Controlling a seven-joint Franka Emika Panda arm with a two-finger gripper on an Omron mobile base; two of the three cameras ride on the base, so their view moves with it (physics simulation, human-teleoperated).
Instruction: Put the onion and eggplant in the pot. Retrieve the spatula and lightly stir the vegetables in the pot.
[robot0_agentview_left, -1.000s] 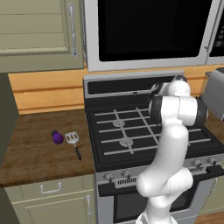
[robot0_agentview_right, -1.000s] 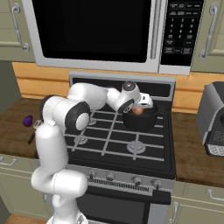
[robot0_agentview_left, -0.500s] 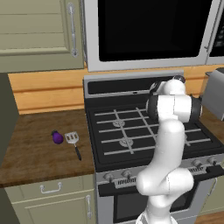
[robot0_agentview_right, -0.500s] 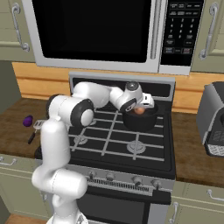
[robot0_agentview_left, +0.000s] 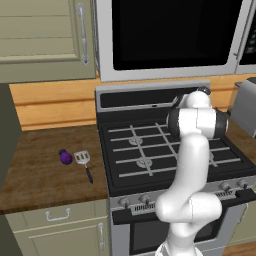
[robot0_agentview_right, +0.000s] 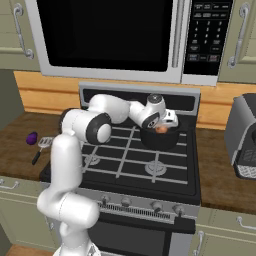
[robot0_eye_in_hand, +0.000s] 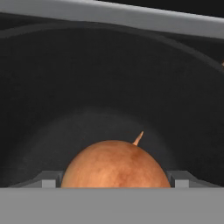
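While the arm has edged a little further back over the stove, our two-finger claw (robot0_agentview_right: 165, 124) has not altered its spread. Its tips flank the small round orange-tan onion (robot0_eye_in_hand: 114, 164) closely on both sides, so we judge it gripped. The onion hangs just inside the black, shallow round pot (robot0_agentview_right: 160, 143), so we think release comes next. On the brown wooden counter (robot0_agentview_left: 35, 172), the glossy purple eggplant (robot0_agentview_left: 65, 157) and the silver slotted spatula (robot0_agentview_left: 82, 159) lie untouched, just beside each other.

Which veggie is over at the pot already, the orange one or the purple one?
The orange onion, at the pot on the stove. The purple eggplant sits on the counter beside the spatula.
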